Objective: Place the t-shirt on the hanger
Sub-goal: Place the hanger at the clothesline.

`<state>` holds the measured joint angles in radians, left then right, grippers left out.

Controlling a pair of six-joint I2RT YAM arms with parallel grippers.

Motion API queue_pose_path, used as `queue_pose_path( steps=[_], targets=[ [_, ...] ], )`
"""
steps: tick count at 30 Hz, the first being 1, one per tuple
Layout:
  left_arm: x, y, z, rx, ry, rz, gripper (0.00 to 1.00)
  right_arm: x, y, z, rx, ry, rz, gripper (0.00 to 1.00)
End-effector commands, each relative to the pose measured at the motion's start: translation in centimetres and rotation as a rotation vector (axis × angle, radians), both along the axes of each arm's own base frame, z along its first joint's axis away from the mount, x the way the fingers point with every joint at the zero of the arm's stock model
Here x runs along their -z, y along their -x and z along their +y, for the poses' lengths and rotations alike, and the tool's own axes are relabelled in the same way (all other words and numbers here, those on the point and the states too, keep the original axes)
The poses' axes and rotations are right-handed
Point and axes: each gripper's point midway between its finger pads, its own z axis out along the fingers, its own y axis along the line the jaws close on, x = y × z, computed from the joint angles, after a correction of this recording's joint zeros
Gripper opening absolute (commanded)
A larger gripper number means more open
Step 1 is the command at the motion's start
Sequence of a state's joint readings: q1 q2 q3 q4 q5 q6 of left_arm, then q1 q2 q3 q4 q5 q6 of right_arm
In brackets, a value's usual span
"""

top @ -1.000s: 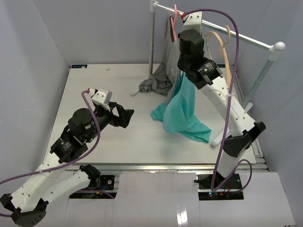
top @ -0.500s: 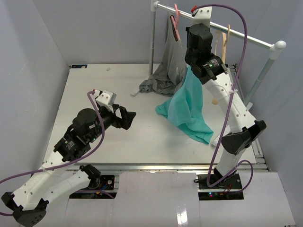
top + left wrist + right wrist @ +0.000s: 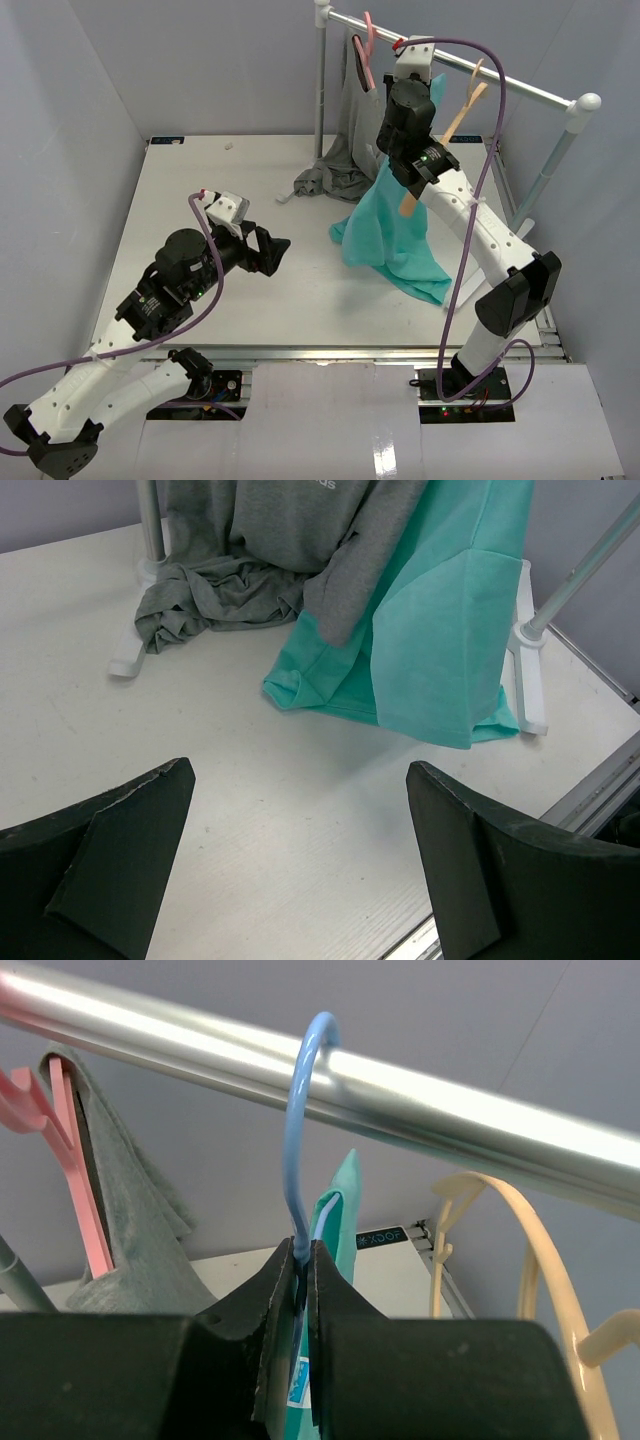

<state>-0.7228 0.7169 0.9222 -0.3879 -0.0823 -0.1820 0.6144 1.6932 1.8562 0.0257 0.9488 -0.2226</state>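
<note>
White tabletop (image 3: 200,180), soft draped teal t-shirt (image 3: 440,630), thin blue wire hanger (image 3: 291,1140)

"Where was the hanger (image 3: 288,1150)?"
"Its hook lay against the rail (image 3: 450,1102), between the sweatshirt hanger (image 3: 88,1200) on the left and the wooden hanger (image 3: 490,1182) on the right."
"And the t-shirt (image 3: 390,230)?"
"It hung below, its hem on the table (image 3: 200,180), right of the sweatshirt (image 3: 280,540) heaped there. The left gripper (image 3: 274,250) was well apart, further left."
</note>
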Motion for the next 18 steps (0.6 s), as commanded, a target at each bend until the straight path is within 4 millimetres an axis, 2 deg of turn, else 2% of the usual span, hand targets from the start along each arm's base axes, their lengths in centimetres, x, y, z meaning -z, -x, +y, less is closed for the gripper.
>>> queue_pose_path(
  steps=[1,7,12,18],
  targets=[
    [0.7,0.0,-0.7,0.028,-0.016,0.018,0.98,-3.1,1.6,-1.0,0.028,-0.093,-0.145,0.08],
    [0.4,-0.1,-0.5,0.017,-0.016,0.023,0.98,-3.1,1.2,-0.6,0.025,-0.101,-0.168,0.08],
    [-0.5,0.2,-0.4,0.023,0.005,0.004,0.98,-3.7,1.7,-1.0,0.037,-0.112,-0.188,0.08],
    [-0.3,0.2,-0.8,0.04,-0.002,0.014,0.98,-3.8,1.0,-0.7,0.051,-0.105,-0.192,0.08]
  ],
)
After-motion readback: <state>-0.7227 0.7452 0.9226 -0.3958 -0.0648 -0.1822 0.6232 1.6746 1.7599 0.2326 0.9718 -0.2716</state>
